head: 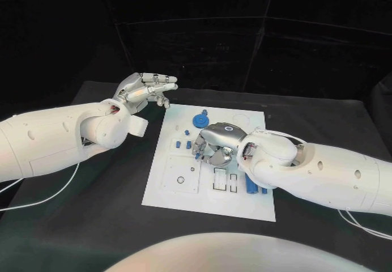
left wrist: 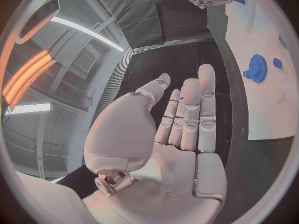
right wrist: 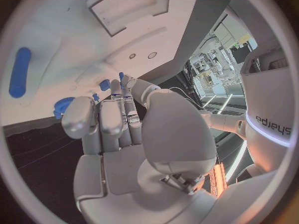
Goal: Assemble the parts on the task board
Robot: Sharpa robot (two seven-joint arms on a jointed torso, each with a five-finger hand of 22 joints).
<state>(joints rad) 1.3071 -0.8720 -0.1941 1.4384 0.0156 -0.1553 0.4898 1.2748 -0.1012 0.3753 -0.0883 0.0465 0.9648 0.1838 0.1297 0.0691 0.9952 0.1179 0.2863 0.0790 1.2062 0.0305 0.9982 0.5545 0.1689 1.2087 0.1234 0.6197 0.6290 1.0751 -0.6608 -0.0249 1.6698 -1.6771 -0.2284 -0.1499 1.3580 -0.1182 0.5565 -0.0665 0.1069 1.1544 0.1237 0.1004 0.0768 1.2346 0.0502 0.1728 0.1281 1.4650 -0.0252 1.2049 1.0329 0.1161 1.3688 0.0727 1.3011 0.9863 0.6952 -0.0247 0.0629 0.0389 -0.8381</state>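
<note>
Head view: right hand (head: 214,141) over the board (head: 245,198), grasp unclear; left hand (head: 145,89) released, off the board.

arms (head: 49,136): white, bulky | robot hand (head: 147,89): silver | cables (head: 49,195): white

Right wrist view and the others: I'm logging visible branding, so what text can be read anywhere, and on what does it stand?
"sharpa": grey lettering, seen upside down, on the robot's white body in the right wrist view.
Task board: no readable text, only outlines and holes.
Left hand: no markings visible; right hand: only a white oval ring on its back.
</note>
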